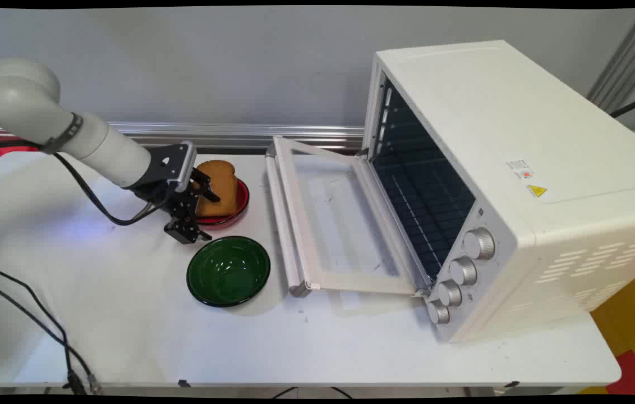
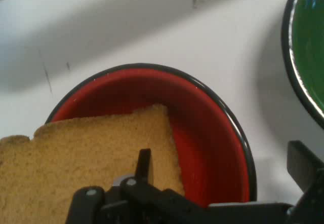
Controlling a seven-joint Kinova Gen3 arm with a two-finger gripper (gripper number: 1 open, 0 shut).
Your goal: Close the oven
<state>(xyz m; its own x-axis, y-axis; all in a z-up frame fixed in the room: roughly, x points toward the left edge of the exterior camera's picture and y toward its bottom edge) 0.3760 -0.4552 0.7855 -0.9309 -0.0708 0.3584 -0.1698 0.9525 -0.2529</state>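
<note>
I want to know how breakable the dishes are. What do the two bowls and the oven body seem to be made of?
Red bowl and green bowl: probably enamelled metal, since both are glossy with thin dark rims; glazed ceramic is also possible. Oven: its body looks like matte white painted sheet metal with punched vent slots, and its knobs look like brushed metal.

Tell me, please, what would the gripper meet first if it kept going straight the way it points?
Most likely the toast slice in the red bowl, since one finger is over the slice; depth is uncertain.
</note>
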